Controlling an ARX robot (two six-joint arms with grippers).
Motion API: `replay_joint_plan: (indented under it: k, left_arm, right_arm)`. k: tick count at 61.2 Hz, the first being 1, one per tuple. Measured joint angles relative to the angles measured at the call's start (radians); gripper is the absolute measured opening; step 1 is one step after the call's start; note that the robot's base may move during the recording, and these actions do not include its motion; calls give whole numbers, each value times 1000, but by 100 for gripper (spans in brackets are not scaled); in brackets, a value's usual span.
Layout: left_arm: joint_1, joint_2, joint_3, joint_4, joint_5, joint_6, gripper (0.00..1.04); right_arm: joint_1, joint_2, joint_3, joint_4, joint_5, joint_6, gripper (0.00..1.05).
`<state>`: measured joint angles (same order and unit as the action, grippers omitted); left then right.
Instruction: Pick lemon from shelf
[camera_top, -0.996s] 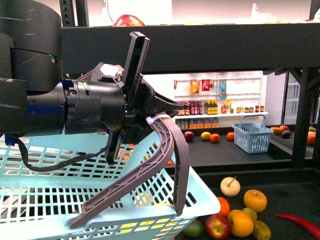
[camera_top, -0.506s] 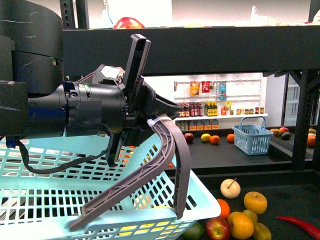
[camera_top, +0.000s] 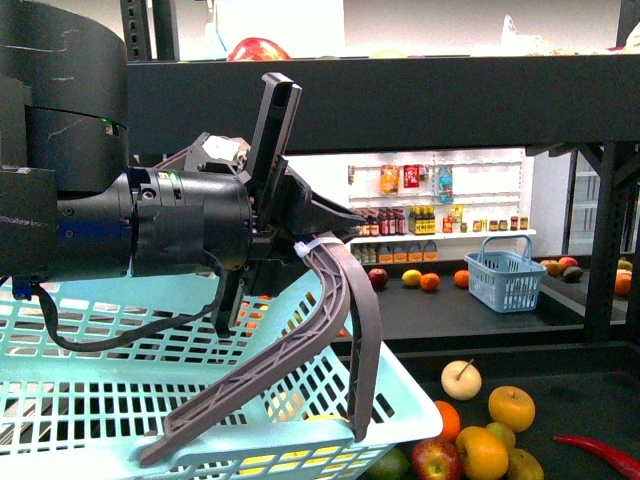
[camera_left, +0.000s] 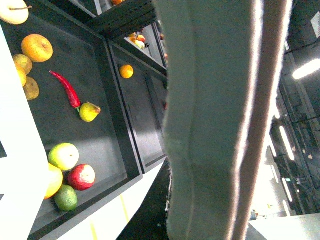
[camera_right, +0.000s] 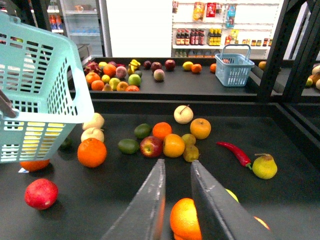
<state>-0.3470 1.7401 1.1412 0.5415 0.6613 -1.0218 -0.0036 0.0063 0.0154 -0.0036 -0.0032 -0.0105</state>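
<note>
left end effector (camera_top: 315, 230): clamped on the grey handle (camera_top: 364, 360) of the pale blue basket (camera_top: 90, 330) | right end effector (camera_right: 177, 162): fingers slightly apart, holding nothing; an orange (camera_right: 186, 222) shows between them | lemon (camera_left: 54, 177): on the shelf (camera_left: 107, 145), near the tier's front lip; just beside a red apple (camera_left: 82, 176); partly hidden by the basket

bright, even overhead light; ceiling strips (camera_left: 287, 182) glare at lower right of the left wrist view, close handle (camera_left: 215, 125) blurred.

Black cylindrical left arm (camera_top: 150, 235), blue band (camera_top: 88, 236), looping black cable (camera_top: 120, 326), right end effector (camera_right: 177, 166) with grey tapered fingers (camera_right: 149, 205)
</note>
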Motion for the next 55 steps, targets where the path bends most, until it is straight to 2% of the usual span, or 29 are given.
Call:
replay_joint_plan:
  k: [16, 18, 28, 37, 40, 42, 45, 55]
  left_arm:
    - [0, 0, 0, 0, 0, 0, 7]
    - [0, 0, 0, 0, 0, 0, 7]
    - [0, 0, 0, 0, 0, 0, 7]
    - [0, 0, 0, 0, -4, 0, 7]
    - [-4, 0, 0, -1, -85, -7, 7]
    - [-6, 0, 0, 12, -173, -24, 7]
    - [-3, 1, 0, 26, -238, -46, 7]
    - [70, 11, 9, 90, -342, -92, 7]
  right_arm:
    - [0, 0, 0, 0, 0, 0, 67]
    - [0, 0, 0, 0, 0, 0, 75]
    - [0, 0, 0, 0, 0, 1, 98]
    - [0, 0, 0, 0, 0, 2, 97]
    - [0, 0, 0, 0, 0, 2, 97]
    - [0, 0, 0, 0, 0, 2, 97]
    - [0, 0, 0, 0, 0, 2, 97]
    - [0, 0, 0, 0, 0, 2, 97]
